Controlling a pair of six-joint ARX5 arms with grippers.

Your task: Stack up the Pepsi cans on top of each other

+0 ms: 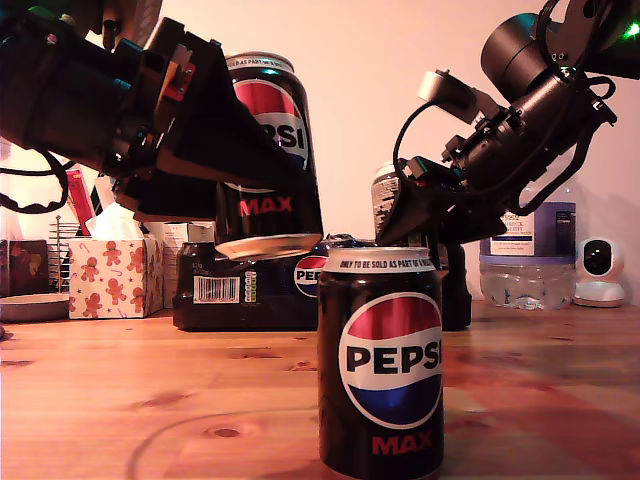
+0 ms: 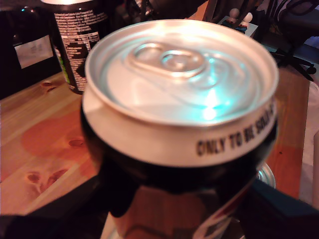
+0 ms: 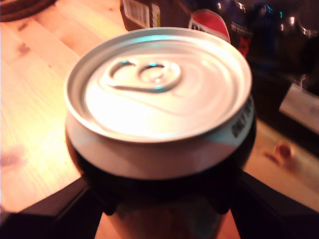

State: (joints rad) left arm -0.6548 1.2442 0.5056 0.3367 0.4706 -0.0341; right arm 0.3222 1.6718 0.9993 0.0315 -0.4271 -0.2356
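Clamping one Pepsi can [image 2: 179, 84] upright is my first end effector [image 2: 174, 214].

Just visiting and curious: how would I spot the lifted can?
In the exterior view, find the table and the black multipack at its back. Above it, toward the view's left, a claw grips a Pepsi can: tilted in mid-air, silver base showing.

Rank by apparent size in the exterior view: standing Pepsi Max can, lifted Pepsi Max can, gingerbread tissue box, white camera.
1. standing Pepsi Max can, nearest the lens, so it looks enlarged
2. lifted Pepsi Max can, partly hidden
3. gingerbread tissue box
4. white camera
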